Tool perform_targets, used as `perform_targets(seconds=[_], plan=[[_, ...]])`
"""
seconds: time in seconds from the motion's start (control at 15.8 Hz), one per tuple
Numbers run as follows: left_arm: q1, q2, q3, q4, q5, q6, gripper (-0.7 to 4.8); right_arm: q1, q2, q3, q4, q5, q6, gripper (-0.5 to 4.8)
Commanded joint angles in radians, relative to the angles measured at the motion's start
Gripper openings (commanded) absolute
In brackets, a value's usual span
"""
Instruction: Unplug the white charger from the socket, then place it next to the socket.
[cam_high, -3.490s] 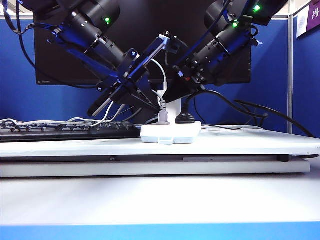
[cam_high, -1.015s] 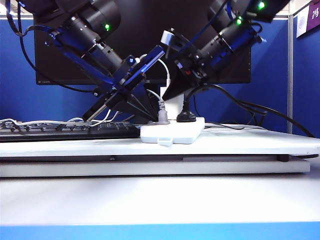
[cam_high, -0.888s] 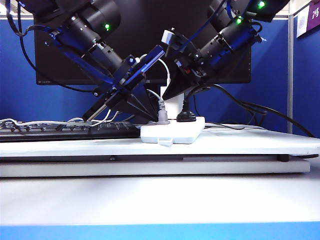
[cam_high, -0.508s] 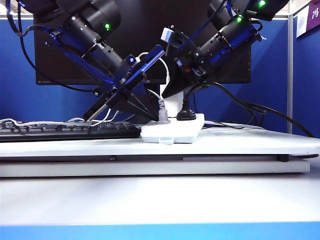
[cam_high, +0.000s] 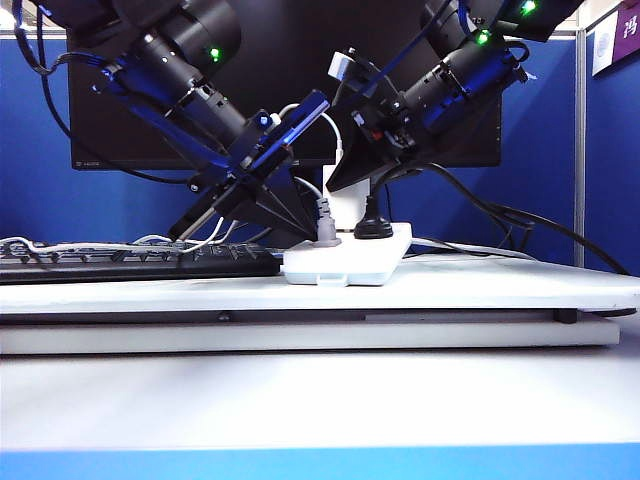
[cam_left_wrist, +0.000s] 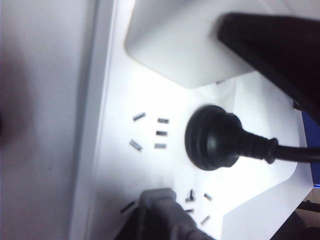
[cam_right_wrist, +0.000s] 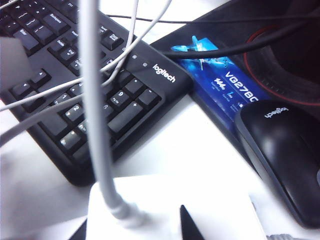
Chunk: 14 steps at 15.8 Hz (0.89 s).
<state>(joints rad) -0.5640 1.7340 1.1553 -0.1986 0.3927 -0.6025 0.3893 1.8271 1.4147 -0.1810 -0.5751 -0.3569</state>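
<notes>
Your right gripper (cam_high: 345, 178) was closed on the white charger (cam_right_wrist: 210, 215), one dark finger on each side. The charger stood at the back of the socket (cam_high: 345, 265), which sat on the white desk (cam_high: 500, 290) near the middle. The socket's right end was tipped up a bit, so I think the charger was not out yet. Your left gripper (cam_high: 303, 222) was low by the socket's left end; I could not tell if it was open or closed. The charger looked light, hard and smooth, so it could slip. Hold its flat sides, not the thin bendy cable (cam_right_wrist: 95, 125). The keyboard (cam_right_wrist: 100, 95) and the mouse (cam_right_wrist: 280, 150) both said "logitech". A blue label (cam_right_wrist: 220, 85) read "VG278", then got cut off.
</notes>
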Motion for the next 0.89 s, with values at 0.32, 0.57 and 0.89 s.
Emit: perform_targets(seconds=[0.32, 0.57, 0.89], plan=[[-0.014, 0.029, -0.017, -0.077, 0.037, 0.020, -0.05, 0.013, -0.036, 0.028, 0.234, -0.141, 0.188, 0.07], [-0.014, 0.029, -0.017, -0.077, 0.038, 0.020, -0.05, 0.014, -0.038, 0.028, 0.239, -0.131, 0.117, 0.07], [-0.014, 0.030, -0.017, -0.077, 0.037, 0.020, -0.05, 0.012, -0.038, 0.028, 0.224, -0.156, 0.047, -0.01]])
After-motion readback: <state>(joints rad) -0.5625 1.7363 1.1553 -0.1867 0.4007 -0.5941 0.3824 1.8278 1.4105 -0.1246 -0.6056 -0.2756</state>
